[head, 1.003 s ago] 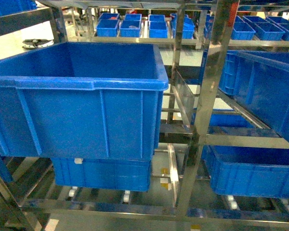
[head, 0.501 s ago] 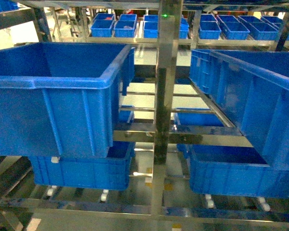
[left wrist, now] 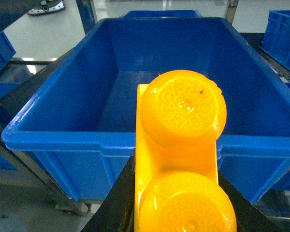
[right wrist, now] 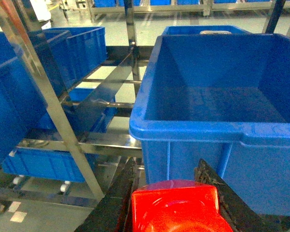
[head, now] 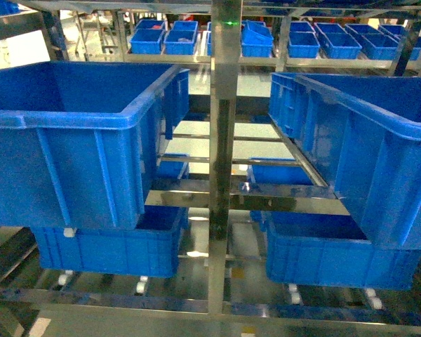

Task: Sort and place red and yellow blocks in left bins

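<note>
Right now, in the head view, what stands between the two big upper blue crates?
In the head view, a vertical steel rack post stands between the left crate and the right crate, with horizontal rails and smaller blue bins visible behind.

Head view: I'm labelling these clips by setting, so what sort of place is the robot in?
Likely a warehouse or sorting floor: large blue crates sit on a stainless steel rack fitted with rollers, and rows of smaller blue bins fill shelving behind.
</note>
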